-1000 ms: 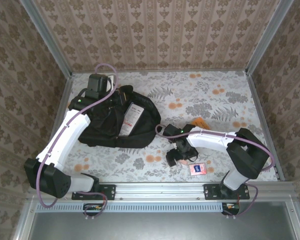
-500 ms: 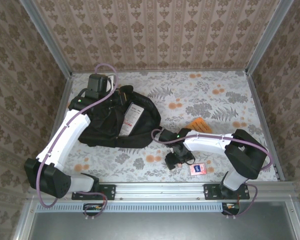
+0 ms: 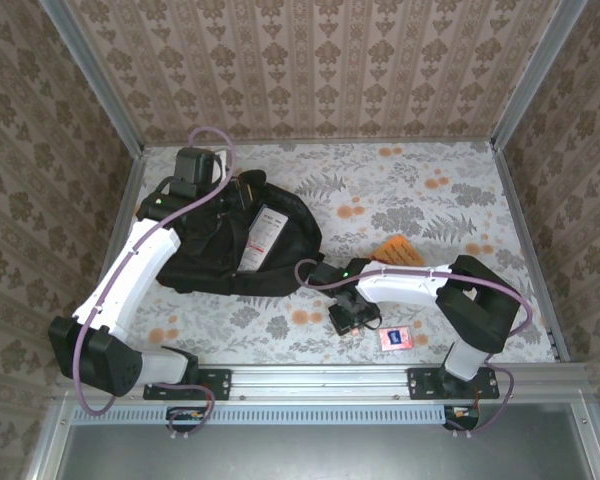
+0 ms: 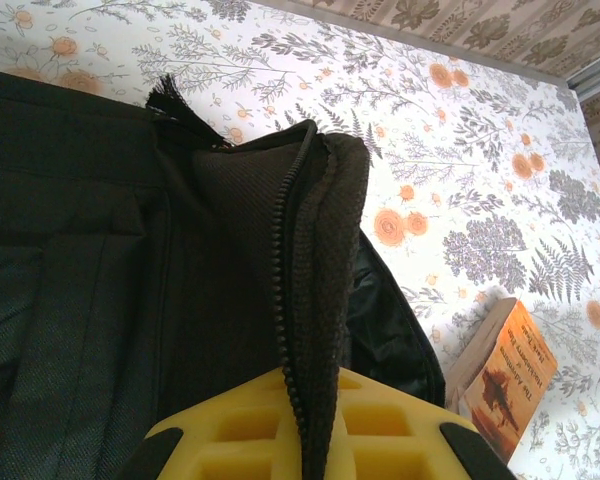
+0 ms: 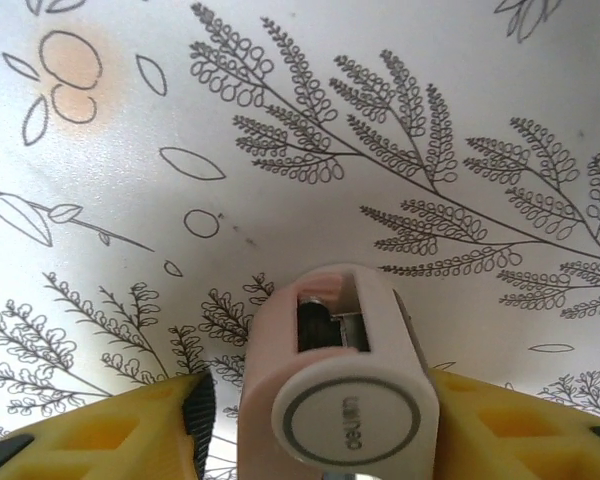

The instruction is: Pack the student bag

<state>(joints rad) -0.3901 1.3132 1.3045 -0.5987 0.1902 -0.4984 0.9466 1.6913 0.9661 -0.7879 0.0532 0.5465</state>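
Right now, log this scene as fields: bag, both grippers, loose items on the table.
bag: large black fabric backpack, left side of floral table
left gripper: shut on the backpack's zipper edge
right gripper: open, fingers flanking small pink-white plastic case, gap at one side
loose items: orange paperback book, small pink card, both right of backpack

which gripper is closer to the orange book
Right. The right gripper sits just nearer and left of the orange book; the left gripper is far off across the student bag, clamped on its zipper edge.
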